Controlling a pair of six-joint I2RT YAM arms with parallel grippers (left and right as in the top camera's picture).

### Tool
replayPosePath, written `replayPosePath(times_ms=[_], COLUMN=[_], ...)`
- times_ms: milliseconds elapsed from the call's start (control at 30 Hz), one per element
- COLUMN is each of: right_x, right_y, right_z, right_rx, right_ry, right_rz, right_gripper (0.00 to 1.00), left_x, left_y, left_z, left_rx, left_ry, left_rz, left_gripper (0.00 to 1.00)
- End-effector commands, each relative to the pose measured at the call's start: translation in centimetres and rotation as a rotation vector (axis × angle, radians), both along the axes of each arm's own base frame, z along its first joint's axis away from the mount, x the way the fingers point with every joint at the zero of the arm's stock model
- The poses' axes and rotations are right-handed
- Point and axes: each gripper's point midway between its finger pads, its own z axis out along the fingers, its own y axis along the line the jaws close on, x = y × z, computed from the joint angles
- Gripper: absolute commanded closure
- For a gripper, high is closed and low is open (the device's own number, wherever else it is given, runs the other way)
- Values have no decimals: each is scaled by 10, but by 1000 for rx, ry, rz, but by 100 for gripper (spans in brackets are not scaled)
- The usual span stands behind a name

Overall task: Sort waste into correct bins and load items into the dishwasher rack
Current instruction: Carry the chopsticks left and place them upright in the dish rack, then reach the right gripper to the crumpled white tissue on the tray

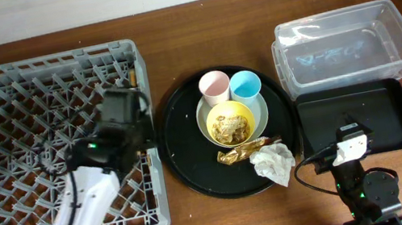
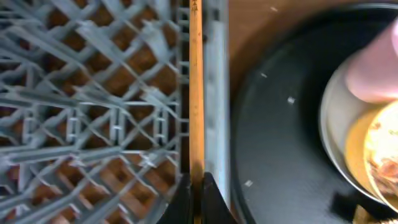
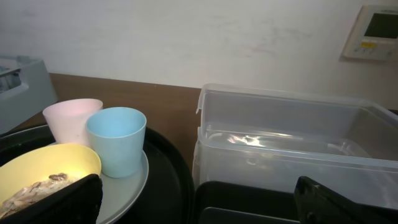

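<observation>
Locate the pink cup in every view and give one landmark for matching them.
Overhead: the pink cup stands at the far side of the round black tray, left of the blue cup.
Left wrist: blurred, at the upper right edge.
Right wrist: at the left, partly behind the blue cup.
Shared landmark: the yellow bowl, beside the cup in all three.

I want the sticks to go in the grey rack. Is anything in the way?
Nothing visible is. The left tool grips the chopsticks, and they already lie along the right wall of the dishwasher rack. In the left wrist view, the rack's lattice floor right beside them has nothing on it.
</observation>
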Motion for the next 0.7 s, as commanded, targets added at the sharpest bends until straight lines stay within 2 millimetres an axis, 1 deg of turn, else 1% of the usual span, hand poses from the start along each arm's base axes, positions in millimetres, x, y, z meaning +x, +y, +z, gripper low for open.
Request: replayPosePath(times_ms=[0, 100, 133, 167, 233, 267, 300, 333, 433, 467, 500, 533, 567, 600, 667], right_x=[0, 0, 0, 0, 0, 0, 0, 0, 0, 0, 0, 0, 0, 0, 0], right_y=[-2, -2, -2, -2, -2, -2, -2, -2, -2, -2, -2, -2, -2, -2, -2], right_z=[-3, -3, -3, -3, -3, -3, -3, -3, -3, -3, -3, -3, -3, -3, -3], right_rx=[-3, -3, -3, -3, -3, -3, -3, -3, -3, -3, -3, -3, -3, -3, -3], right_ry=[6, 6, 6, 6, 6, 6, 6, 6, 6, 6, 6, 6, 6, 6, 6], right_rz=[-11, -11, -11, -11, -11, -11, -11, -11, -11, -11, -11, -11, -11, -11, -11], right_gripper=[2, 1, 1, 1, 1, 1, 1, 1, 1, 1, 1, 1, 1, 1, 1], left_x=[13, 17, 18, 18, 17, 17, 18, 20, 24, 26, 29, 31, 31, 27, 11], left_y=[17, 17, 17, 17, 17, 17, 17, 16, 15, 15, 14, 13, 13, 14, 18], left_z=[-8, -31, -44, -53, -63, -63, -62, -62, -55, -48, -36, -21, 0, 16, 54], left_rx=[6, 20, 29, 35, 42, 42, 42, 39, 35, 32, 26, 20, 12, 7, -6], left_ry=[10, 65, 99, 122, 150, 151, 148, 139, 122, 110, 88, 64, 33, 15, -35], left_rz=[15, 16, 17, 17, 17, 16, 17, 17, 17, 17, 16, 17, 17, 16, 17], left_gripper=[100, 100, 99, 99, 99, 99, 96, 78, 71, 69, 68, 67, 66, 62, 38])
